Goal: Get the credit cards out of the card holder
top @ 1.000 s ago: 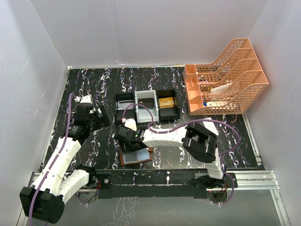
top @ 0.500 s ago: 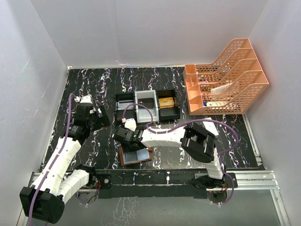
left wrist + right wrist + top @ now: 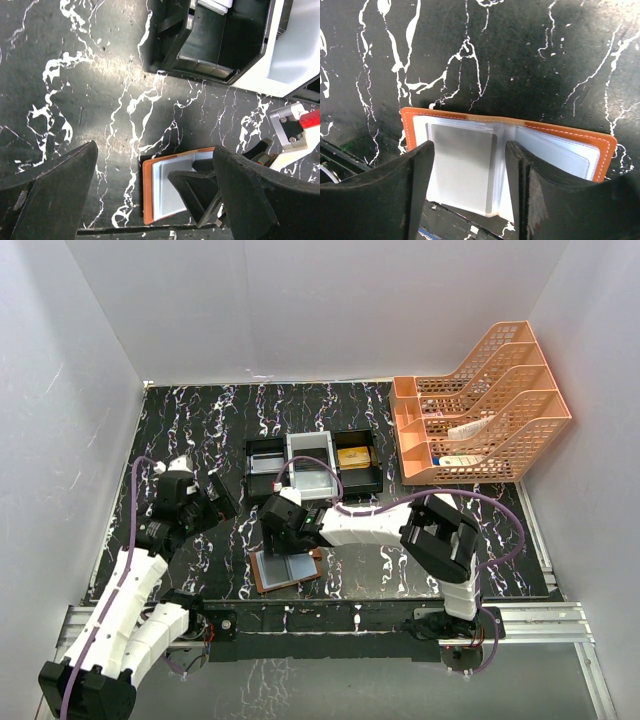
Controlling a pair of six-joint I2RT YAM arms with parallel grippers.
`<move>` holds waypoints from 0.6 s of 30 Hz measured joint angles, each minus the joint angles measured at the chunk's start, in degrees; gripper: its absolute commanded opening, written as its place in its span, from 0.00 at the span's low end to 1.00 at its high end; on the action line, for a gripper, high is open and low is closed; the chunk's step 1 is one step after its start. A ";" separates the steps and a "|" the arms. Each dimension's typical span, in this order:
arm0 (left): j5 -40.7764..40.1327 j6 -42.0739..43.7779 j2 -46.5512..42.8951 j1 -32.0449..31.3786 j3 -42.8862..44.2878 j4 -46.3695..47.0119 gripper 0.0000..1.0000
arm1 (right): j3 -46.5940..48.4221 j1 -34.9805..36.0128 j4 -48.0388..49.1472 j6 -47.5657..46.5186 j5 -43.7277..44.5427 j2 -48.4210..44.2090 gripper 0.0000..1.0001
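The brown card holder (image 3: 288,571) lies open near the table's front edge, pale grey-blue pockets up. A grey-blue credit card (image 3: 462,162) sits in its left pocket, which also shows in the left wrist view (image 3: 172,197). My right gripper (image 3: 284,546) is open just above the holder; in the right wrist view (image 3: 467,187) its fingers straddle the left pocket, touching nothing that I can see. My left gripper (image 3: 222,498) is open and empty, left of the holder and above the table. Its wrist view (image 3: 152,167) looks down on the holder (image 3: 147,190).
A black-and-white compartment tray (image 3: 315,483) stands behind the holder, with a gold block (image 3: 352,457) in its right part. An orange mesh file rack (image 3: 480,410) stands at the back right. White walls close in the table.
My left arm has come a little towards the holder. My right gripper has turned a little over the holder, and more of the holder shows.
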 measured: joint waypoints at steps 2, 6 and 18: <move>0.61 -2.45 -1.79 -0.02 -0.72 -1.44 0.99 | 0.02 -0.02 0.52 -0.24 -0.42 0.00 0.64; 0.26 -5.73 -2.93 0.00 -0.13 -5.44 0.99 | 1.01 0.61 -0.17 -0.76 0.07 0.39 0.66; -1.29 -15.74 -8.70 0.00 2.75 -15.41 0.99 | 10.88 4.52 -11.10 -2.62 9.49 6.36 0.64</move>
